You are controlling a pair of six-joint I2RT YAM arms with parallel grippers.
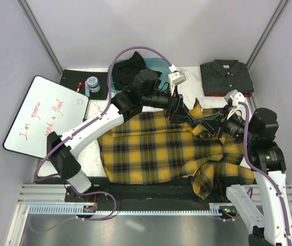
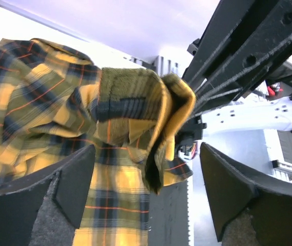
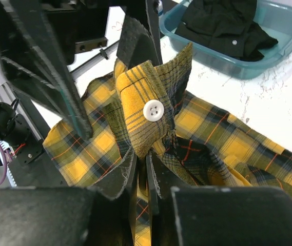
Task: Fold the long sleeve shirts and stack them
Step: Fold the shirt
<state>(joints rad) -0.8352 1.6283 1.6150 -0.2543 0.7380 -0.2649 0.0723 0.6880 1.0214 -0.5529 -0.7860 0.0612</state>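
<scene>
- The yellow-and-black plaid fabric shirt with thin red lines [image 1: 151,154] lies spread and rumpled across the middle of the white marbled counter [image 1: 192,77]. Its near-right part is bunched at the counter's near edge.
- The right pincer [image 3: 144,169] is narrow and pinches a lifted cuff of that shirt. A round white button [image 3: 153,110] on the cuff faces the right wrist camera.
- The left pincer [image 2: 146,189] stands wide, with the raised cuff in the gap ahead of it. Whether it touches the cloth cannot be told.
- The dark charcoal collared shirt with pale buttons [image 1: 227,77] lies folded at the counter's far right. Its collar label is too small to read.
- The plain black shirt [image 3: 222,23] sits heaped in a teal plastic bin [image 3: 248,64] at the far middle.
- A white rounded whiteboard [image 1: 45,115] leans at the left. Its red handwriting seems to read "I'm gonna send a flood", with a small smiley.
</scene>
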